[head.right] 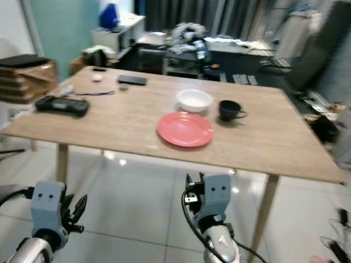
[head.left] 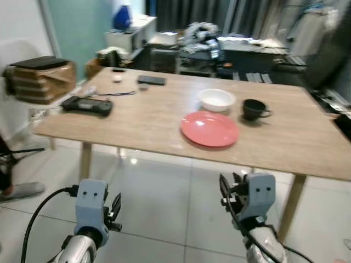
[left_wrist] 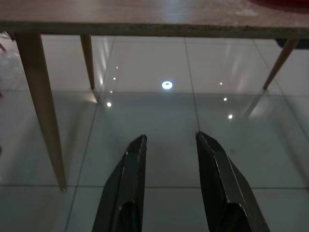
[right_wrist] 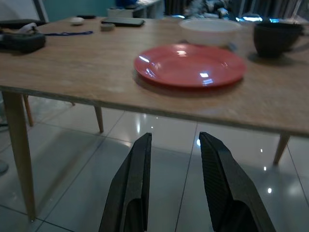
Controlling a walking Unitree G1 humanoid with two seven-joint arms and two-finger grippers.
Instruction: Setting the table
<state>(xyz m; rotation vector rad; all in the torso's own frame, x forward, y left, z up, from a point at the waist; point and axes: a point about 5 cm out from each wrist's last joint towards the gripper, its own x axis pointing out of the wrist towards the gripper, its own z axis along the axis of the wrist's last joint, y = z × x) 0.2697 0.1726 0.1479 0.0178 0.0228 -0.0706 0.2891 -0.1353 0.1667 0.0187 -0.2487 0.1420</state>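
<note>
Table (head.left: pixel 137 123) edge ahead, both tools w/ floor room.

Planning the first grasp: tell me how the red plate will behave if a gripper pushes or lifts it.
The red plate lies flat and shallow on the table, so it would probably slide rather than tip when pushed. Its glossy surface shows highlights, so it may be slippery. It looks rigid and possibly breakable; its low rim leaves little to pinch.

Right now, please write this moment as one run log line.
phase: approach | left gripper: open, below table edge | right gripper: open, facing red plate | on table: white bowl, black cup | contact: none
</note>
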